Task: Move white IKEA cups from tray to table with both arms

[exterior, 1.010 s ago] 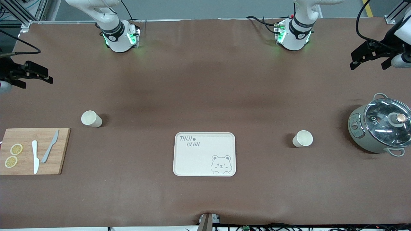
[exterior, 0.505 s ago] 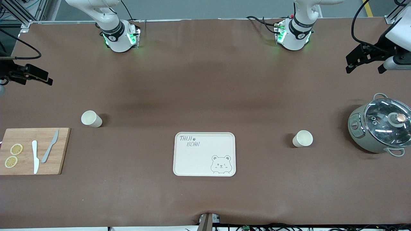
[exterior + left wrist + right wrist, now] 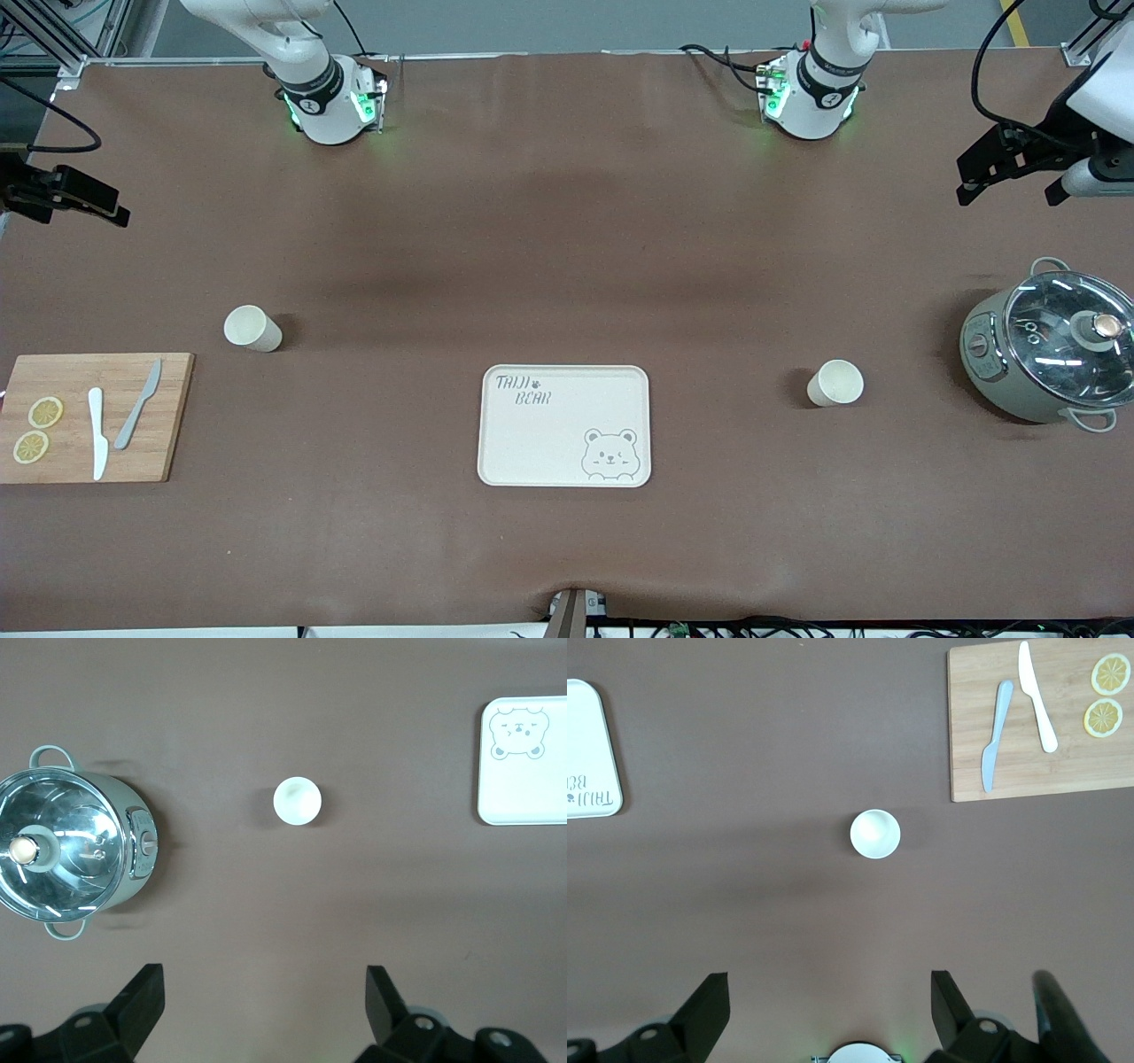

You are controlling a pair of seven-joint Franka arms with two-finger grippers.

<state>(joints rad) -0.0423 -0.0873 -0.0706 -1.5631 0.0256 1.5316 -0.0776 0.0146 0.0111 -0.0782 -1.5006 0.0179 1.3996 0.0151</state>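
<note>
Two cream-white cups stand upright on the brown table. One cup (image 3: 252, 328) is toward the right arm's end, and it shows in the right wrist view (image 3: 874, 833). The other cup (image 3: 834, 383) is toward the left arm's end, and it shows in the left wrist view (image 3: 297, 801). My right gripper (image 3: 89, 199) hangs open and empty, high over the table edge at its end; its jaws (image 3: 830, 1001) are wide apart. My left gripper (image 3: 1005, 190) hangs open and empty, high over bare table at its end, jaws (image 3: 263, 1001) wide apart.
A bear-printed tray (image 3: 564, 461) lies between the cups, nearer the front camera. A grey-green pot with a glass lid (image 3: 1054, 354) stands at the left arm's end. A wooden board (image 3: 168, 416) with two knives and lemon slices lies at the right arm's end.
The right gripper has drifted toward its end of the table and away from the front camera. The left gripper has shifted slightly. The cups have not moved.
</note>
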